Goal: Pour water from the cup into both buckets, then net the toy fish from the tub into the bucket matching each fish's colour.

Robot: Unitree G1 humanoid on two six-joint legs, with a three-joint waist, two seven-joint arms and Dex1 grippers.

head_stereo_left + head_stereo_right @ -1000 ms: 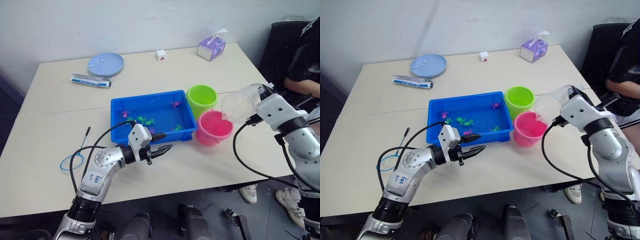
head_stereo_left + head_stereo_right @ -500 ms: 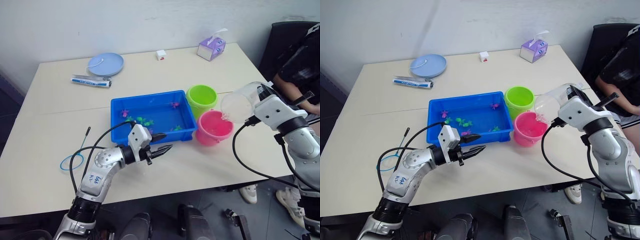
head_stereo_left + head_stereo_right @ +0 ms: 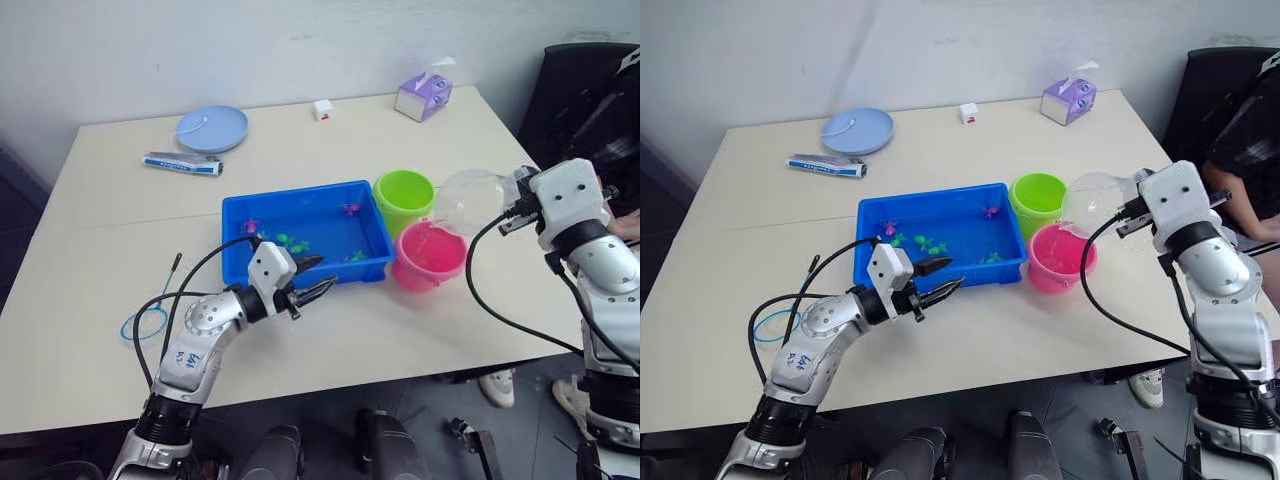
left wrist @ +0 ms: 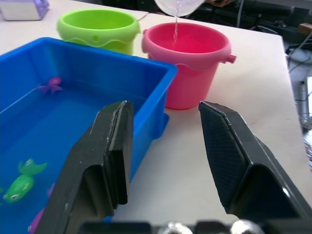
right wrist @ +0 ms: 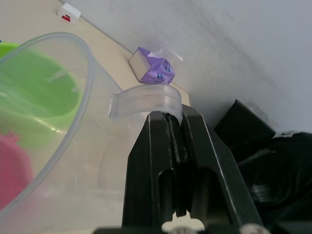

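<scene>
left wrist view: a thin water stream (image 4: 175,30) is seen entering the pink bucket (image 4: 187,61). the tipped cup (image 3: 472,203) is clamped by its handle in the right gripper (image 5: 173,127). the left gripper (image 3: 312,281) is held wide apart beside the tub (image 3: 240,215).

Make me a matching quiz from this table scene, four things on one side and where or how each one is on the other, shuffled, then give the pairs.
Things:
1. cup
2. net
3. pink bucket
4. left gripper

States:
A. open, at the tub's near rim
B. lying flat on the table
C. tipped, held by the right gripper
D. taking a thin stream of water

Pairs: 1-C, 2-B, 3-D, 4-A
</scene>
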